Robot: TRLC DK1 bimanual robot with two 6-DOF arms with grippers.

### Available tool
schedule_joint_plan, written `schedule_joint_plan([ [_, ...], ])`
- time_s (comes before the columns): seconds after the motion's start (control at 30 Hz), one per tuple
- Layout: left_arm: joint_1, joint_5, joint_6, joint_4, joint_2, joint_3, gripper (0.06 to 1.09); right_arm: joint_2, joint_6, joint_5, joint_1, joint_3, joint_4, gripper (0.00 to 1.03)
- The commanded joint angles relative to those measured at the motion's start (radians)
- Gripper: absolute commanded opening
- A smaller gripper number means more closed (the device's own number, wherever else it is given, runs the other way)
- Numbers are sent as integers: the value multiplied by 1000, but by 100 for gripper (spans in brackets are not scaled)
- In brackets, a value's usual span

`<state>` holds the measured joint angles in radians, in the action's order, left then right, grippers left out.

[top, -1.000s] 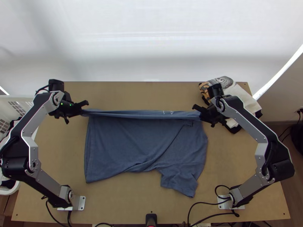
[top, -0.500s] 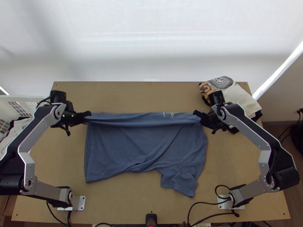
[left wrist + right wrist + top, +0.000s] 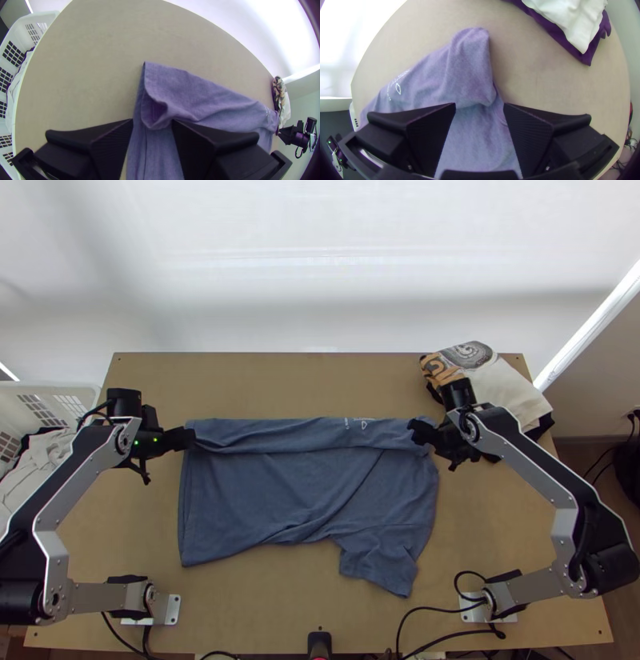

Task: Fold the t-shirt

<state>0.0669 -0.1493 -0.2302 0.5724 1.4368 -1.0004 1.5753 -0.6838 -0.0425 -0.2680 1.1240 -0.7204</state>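
Note:
The blue t-shirt (image 3: 280, 492) lies on the table with its far part folded over in a strip across the top; a sleeve sticks out toward the near edge. My left gripper (image 3: 190, 438) is at the strip's left end, and my right gripper (image 3: 416, 430) at its right end. In the left wrist view my left gripper (image 3: 152, 123) stands open above the shirt (image 3: 200, 96), whose folded edge lies loose between and beyond the fingers. Likewise open in the right wrist view, my right gripper (image 3: 480, 106) is over the strip's end of the shirt (image 3: 466, 70).
A pile of folded cloths (image 3: 500, 376) lies at the table's far right corner. Beside the table's left edge stands a white basket (image 3: 76, 394) with light cloth inside. Cables (image 3: 424, 612) run along the near edge.
Both grippers have come a little nearer the table's front and let go of the shirt's edge. The stretched strip has settled down onto the shirt and looks wider.

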Motion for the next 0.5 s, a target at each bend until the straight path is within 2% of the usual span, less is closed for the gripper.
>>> schedule_joint_plan([
  [0.0,1,2,12,-11,-61,19,100,-67,29,3,1,-26,-37,79],
  [0.07,4,-18,14,-11,-98,25,101,-121,40,4,7,-41,-50,81],
  [0.17,30,-85,0,21,-122,20,104,-224,20,1,6,-58,-99,91],
  [0.23,31,-85,-4,26,-164,23,104,-287,18,1,-7,-67,-131,91],
  [0.3,31,-84,-1,30,-211,31,104,-330,-10,1,-25,-69,-209,91],
  [0.37,30,-84,5,49,-257,40,104,-340,-85,-2,-51,-67,-326,91],
  [0.47,25,-84,5,89,-309,46,104,-356,-45,-33,-88,-105,-445,91],
])
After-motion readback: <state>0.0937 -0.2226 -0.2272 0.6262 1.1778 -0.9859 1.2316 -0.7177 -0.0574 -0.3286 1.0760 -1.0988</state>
